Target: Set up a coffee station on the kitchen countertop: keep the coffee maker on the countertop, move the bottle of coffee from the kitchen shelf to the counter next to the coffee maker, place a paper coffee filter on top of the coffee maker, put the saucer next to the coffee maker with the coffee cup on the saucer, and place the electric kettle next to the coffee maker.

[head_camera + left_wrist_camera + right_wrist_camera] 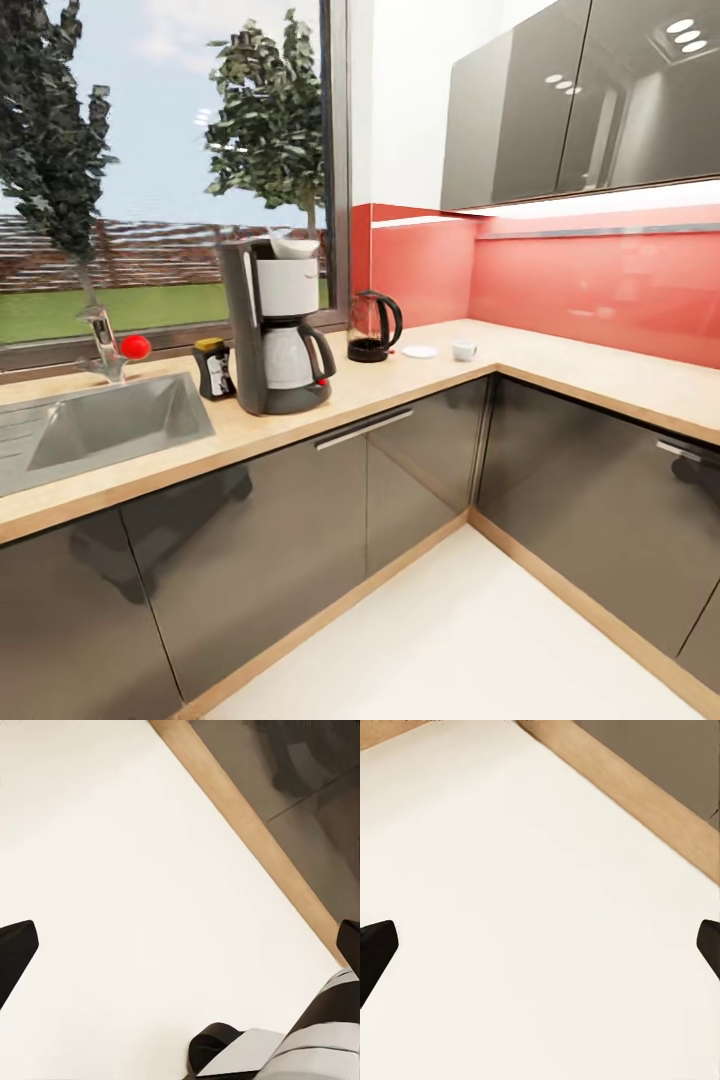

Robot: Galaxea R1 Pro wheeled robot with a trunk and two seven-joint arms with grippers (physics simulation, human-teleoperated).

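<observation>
On the kitchen countertop (560, 375) the coffee maker (280, 335) stands right of the sink, with a white paper coffee filter (293, 243) on its top. The bottle of coffee (213, 369) stands against its left side. To its right is the electric kettle (372, 326), then the saucer (420, 351), bare. The coffee cup (464, 350) sits on the counter just right of the saucer, apart from it. My left gripper (180, 952) and right gripper (540, 945) both hang open over the white floor, holding nothing. The kitchen shelf is out of view.
A steel sink (110, 425) with a tap (103, 345) and a red knob (134, 346) is at the left. Dark cabinet fronts (300, 520) run under the counter, and wall cabinets (580, 100) hang over the right leg. White floor (470, 640) lies in the corner.
</observation>
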